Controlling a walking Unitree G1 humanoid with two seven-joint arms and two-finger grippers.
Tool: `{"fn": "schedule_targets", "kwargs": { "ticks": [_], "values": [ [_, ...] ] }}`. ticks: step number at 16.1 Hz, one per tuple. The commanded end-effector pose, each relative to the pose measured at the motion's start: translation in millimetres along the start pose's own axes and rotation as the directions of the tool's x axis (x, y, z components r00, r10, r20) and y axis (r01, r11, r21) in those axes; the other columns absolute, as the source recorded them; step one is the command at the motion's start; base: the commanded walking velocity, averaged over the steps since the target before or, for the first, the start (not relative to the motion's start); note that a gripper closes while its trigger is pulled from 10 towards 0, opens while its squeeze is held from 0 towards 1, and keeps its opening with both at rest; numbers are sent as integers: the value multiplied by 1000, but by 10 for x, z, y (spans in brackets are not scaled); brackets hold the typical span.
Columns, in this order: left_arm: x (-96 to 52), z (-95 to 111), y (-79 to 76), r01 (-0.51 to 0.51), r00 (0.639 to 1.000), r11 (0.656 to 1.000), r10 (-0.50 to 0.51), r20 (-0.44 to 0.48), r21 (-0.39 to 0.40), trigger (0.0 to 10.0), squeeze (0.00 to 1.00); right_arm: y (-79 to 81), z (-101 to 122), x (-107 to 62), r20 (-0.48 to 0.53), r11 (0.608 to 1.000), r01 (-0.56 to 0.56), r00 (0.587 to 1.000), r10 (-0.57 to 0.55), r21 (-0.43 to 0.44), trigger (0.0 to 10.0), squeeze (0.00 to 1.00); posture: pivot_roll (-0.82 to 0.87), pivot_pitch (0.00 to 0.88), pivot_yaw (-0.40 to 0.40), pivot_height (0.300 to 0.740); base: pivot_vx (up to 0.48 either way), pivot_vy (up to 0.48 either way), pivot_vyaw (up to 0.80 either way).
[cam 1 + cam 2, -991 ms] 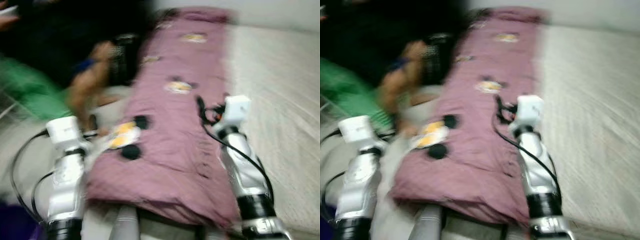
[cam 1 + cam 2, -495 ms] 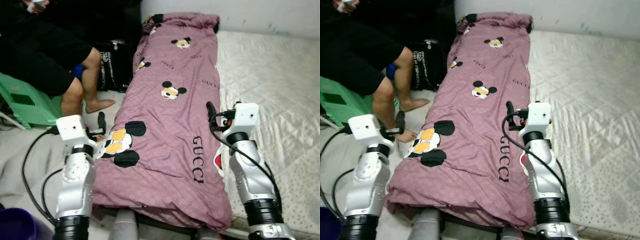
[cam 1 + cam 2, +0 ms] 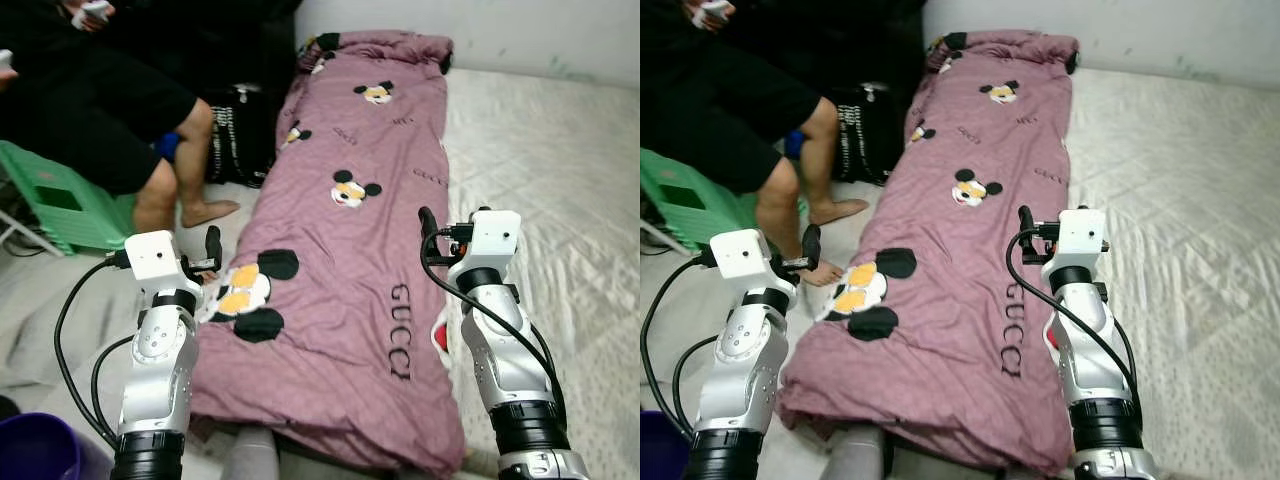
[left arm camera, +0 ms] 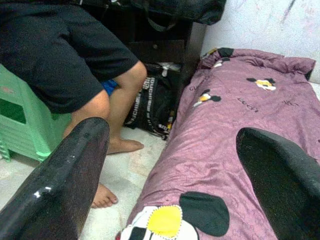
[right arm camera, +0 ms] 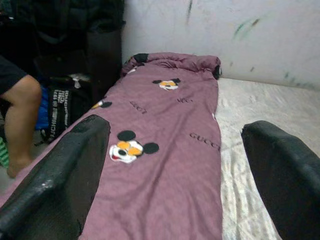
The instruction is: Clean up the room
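Observation:
A long purple quilt [image 3: 350,250] with cartoon mouse prints lies folded lengthwise along the left edge of the white mattress [image 3: 550,150]. My left gripper [image 3: 207,258] hovers open over the quilt's left edge near a yellow and black print [image 4: 165,220], with nothing between its fingers [image 4: 65,185]. Above the quilt's right edge, by the black lettering [image 3: 402,330], my right gripper [image 3: 430,232] is held open and empty. In the right wrist view its fingers [image 5: 65,175] frame the quilt [image 5: 165,150] running to the wall.
A person in black [image 3: 110,110] sits on a green stool [image 3: 60,205] at the left, bare feet [image 3: 205,212] on the floor beside the bed. A black bag [image 3: 235,140] stands against the bed. A purple bucket [image 3: 35,450] is at the lower left.
The view was blurred one second ago and is steady now, shifted slightly. Both arms are moving, still raised over the quilt.

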State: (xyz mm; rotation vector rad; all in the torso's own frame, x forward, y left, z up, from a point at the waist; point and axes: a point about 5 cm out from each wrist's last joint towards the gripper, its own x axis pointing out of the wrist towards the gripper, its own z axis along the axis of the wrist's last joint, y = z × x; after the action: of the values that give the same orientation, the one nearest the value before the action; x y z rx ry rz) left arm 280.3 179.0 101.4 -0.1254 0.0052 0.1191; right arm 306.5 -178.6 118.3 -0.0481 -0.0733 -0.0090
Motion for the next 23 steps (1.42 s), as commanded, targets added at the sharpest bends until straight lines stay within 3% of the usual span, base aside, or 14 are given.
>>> {"fn": "schedule_targets", "kwargs": {
  "ticks": [1, 8, 16, 17, 18, 19, 20, 23],
  "values": [
    [-3, 1, 24, -2, 1000, 1000, 2, -5, 7, 10000, 0, -14, 23, 23, 9, 1000, 9, 1000, -9, -6, 10000, 0, 0, 0, 52, 738, 0, 0, 0],
    [3, 5, 2, 11, 1000, 1000, -10, -6, 24, 10000, 0, -106, -34, -38, -7, 998, 47, 999, -47, -32, 10000, 0, -4, 0, 58, 740, 0, 0, 0],
    [6, -15, -2, 9, 1000, 1000, -9, -12, 12, 10000, 0, -54, -65, -41, -8, 998, 31, 999, -32, -46, 10000, 0, 0, 0, 54, 740, 0, 0, 0],
    [7, -16, -7, 10, 1000, 1000, -10, -12, 10, 10000, 0, -50, -58, -38, -2, 999, 28, 1000, -28, -41, 10000, 741, -2, 0, 53, 740, 0, 0, 0],
    [3, -12, -10, 2, 1000, 1000, -2, -5, 25, 10000, 0, -45, -54, -33, -2, 999, 26, 1000, -26, -45, 10000, 910, -3, 0, 52, 740, 0, 0, 0],
    [-1, -31, -20, -1, 1000, 1000, 1, -18, 19, 10000, 0, -52, -60, -32, -8, 998, 35, 999, -35, -51, 10000, 129, -4, 0, 50, 740, 0, 0, 0],
    [-2, -50, -22, -4, 1000, 1000, 5, -28, 25, 10000, 0, -51, -68, -30, -12, 998, 36, 999, -37, -53, 10000, 0, -5, 0, 48, 740, 0, 0, 0],
    [-15, -57, -43, 3, 1000, 1000, -3, -25, 19, 10000, 0, -37, -72, -26, -16, 998, 33, 999, -34, -49, 10000, 0, -6, 0, 43, 740, 0, 0, 0]
  ]
}}
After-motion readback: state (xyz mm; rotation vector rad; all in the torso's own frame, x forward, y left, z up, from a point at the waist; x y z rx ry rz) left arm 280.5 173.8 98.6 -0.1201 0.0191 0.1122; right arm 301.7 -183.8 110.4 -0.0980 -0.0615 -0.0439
